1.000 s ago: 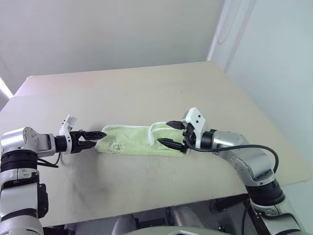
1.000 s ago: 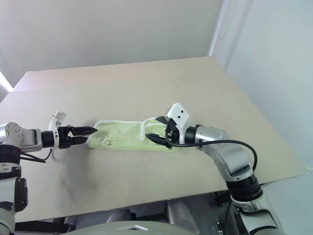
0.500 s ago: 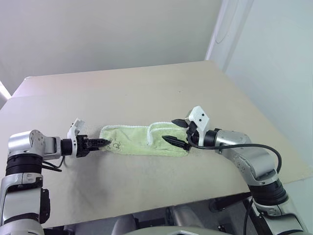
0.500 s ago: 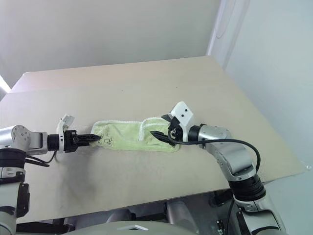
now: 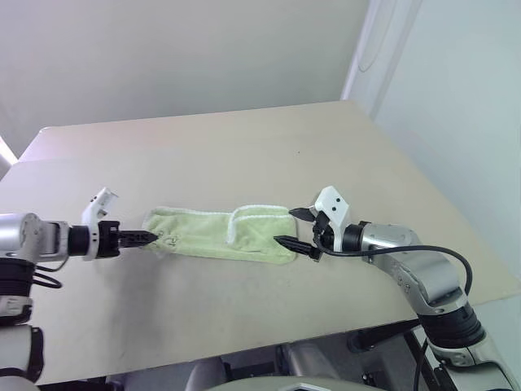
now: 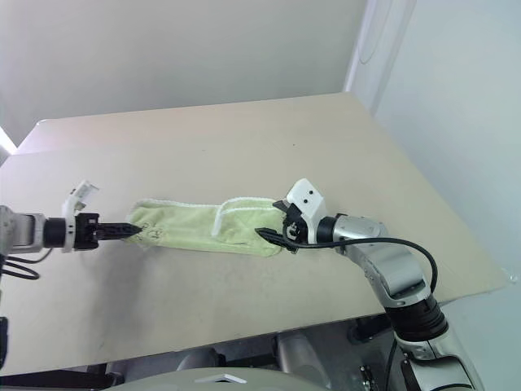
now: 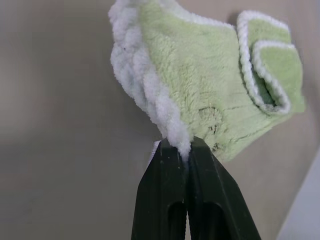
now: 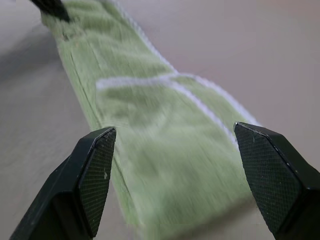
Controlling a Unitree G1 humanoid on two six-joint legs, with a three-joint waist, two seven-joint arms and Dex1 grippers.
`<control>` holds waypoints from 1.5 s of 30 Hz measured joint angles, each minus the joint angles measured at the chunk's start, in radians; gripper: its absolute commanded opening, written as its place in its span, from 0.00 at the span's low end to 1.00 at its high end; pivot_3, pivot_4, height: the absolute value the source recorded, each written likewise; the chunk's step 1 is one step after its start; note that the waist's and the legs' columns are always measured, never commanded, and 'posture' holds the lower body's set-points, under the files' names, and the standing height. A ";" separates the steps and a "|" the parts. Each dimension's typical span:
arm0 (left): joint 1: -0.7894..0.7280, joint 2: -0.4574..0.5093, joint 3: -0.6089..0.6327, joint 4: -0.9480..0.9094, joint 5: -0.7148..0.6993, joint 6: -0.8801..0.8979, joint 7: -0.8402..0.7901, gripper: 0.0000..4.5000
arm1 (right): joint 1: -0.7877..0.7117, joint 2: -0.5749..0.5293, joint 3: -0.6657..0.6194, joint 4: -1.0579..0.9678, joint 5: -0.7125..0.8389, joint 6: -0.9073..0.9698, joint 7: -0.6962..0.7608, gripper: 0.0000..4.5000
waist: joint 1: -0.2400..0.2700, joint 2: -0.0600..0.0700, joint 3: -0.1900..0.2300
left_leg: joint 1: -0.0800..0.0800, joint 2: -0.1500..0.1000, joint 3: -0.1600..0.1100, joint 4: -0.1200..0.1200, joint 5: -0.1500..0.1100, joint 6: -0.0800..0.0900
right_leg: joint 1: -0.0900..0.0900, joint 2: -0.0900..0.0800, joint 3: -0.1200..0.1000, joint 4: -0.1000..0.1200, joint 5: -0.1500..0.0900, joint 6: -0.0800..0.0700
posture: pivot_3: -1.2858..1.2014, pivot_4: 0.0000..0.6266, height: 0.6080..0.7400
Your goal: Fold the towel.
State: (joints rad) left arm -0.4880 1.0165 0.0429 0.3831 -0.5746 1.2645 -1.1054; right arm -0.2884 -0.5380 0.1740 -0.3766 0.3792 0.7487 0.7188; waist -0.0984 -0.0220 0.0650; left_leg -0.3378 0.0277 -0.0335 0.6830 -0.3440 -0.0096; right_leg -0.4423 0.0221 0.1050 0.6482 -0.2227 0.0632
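Table (image 5: 244, 147) carries towel (image 5: 203, 233), long limp strip, right end already doubled over. Soft, light terry; likely sags, best held by stitched edge. Left pincer (image 5: 146, 238) clamped on towel's left-end edging. Right pincer (image 5: 299, 229) spread wide at folded end, not gripping.

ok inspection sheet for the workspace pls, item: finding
surface: beige table, bare around the cloth
job's things: light-green towel lying flat, its right end folded over onto itself, white edging showing
clutter: nothing seen
grippers: left gripper shut on the towel's left edge; right gripper open, straddling the towel's right end
cables: black cable looping along the right forearm
surroundings: plain pale wall behind the table
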 measured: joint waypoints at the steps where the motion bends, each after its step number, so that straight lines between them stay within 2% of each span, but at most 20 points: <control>1: -0.007 0.019 -0.006 0.005 0.007 -0.017 -0.016 0.01 | 0.010 -0.008 -0.003 -0.006 0.000 0.000 0.005 0.88 | 0.000 0.000 0.000 | 0.000 0.000 0.000 0.000 0.000 0.000 | 0.000 0.000 0.000 0.000 0.000 0.000 | 0.52 0.00 0.79; 6: -0.118 0.027 -0.071 0.021 0.053 -0.112 -0.075 0.01 | 0.023 -0.042 -0.012 -0.035 0.008 -0.011 0.035 0.88 | 0.008 -0.001 0.000 | 0.000 0.000 0.000 0.001 0.000 0.000 | 0.001 0.000 0.000 -0.001 0.000 0.000 | 0.52 0.00 0.79; 10: -0.265 -0.068 -0.164 -0.007 0.072 -0.162 -0.143 0.01 | 0.032 -0.071 -0.024 -0.075 0.045 -0.014 0.084 0.88 | 0.026 -0.001 0.000 | 0.000 -0.001 0.001 0.001 0.000 0.000 | 0.001 0.000 0.001 -0.001 0.000 0.000 | 0.52 0.00 0.79; 17: -0.384 -0.185 -0.342 0.002 0.141 -0.250 -0.288 0.01 | 0.031 -0.119 -0.037 -0.114 0.095 -0.014 0.132 0.88 | 0.031 -0.001 0.001 | 0.000 0.000 0.001 0.001 0.000 0.000 | 0.001 0.001 0.001 -0.001 0.000 0.000 | 0.52 0.00 0.79; 28: -0.528 -0.460 -0.510 0.149 0.280 -0.442 -0.420 0.01 | 0.045 -0.118 -0.038 -0.119 0.079 -0.007 0.065 0.88 | 0.028 -0.001 0.001 | -0.001 -0.001 0.002 0.001 0.000 0.000 | 0.001 0.001 0.002 -0.001 0.000 0.000 | 0.52 0.00 0.79; 35: -0.512 -0.532 -0.533 0.185 0.333 -0.550 -0.456 0.01 | 0.092 -0.129 -0.047 -0.151 0.076 0.010 0.025 0.88 | 0.028 -0.001 0.001 | -0.001 -0.001 0.003 0.001 0.000 0.000 | 0.002 0.002 0.003 -0.001 0.000 0.000 | 0.52 0.00 0.79; 36: -0.504 -0.542 -0.533 0.188 0.340 -0.558 -0.457 0.11 | 0.097 -0.132 -0.053 -0.155 0.076 0.011 0.020 0.88 | 0.029 -0.001 0.001 | -0.001 -0.001 0.003 0.001 0.000 0.000 | 0.002 0.002 0.003 -0.001 0.000 0.000 | 0.52 0.00 0.79; 38: -0.492 -0.561 -0.533 0.193 0.345 -0.560 -0.465 0.22 | 0.099 -0.136 -0.061 -0.163 0.074 0.011 0.009 0.88 | 0.029 -0.001 0.001 | -0.001 -0.001 0.002 0.001 0.000 0.000 | 0.002 0.002 0.003 -0.001 0.000 0.000 | 0.52 0.00 0.79; 45: -0.488 -0.571 -0.529 0.190 0.351 -0.570 -0.482 0.77 | 0.115 -0.150 -0.062 -0.172 0.064 0.012 -0.008 0.88 | 0.029 -0.001 0.001 | -0.001 0.000 0.003 0.001 0.000 0.000 | 0.002 0.002 0.003 0.000 0.000 0.000 | 0.52 0.00 0.79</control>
State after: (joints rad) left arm -0.9758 0.4456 -0.4864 0.5733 -0.2233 0.6942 -1.5869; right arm -0.1735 -0.6879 0.1123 -0.5481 0.4430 0.7607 0.7106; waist -0.0696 -0.0232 0.0659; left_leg -0.3387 0.0272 -0.0310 0.6839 -0.3439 -0.0094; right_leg -0.4401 0.0237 0.1082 0.6477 -0.2230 0.0635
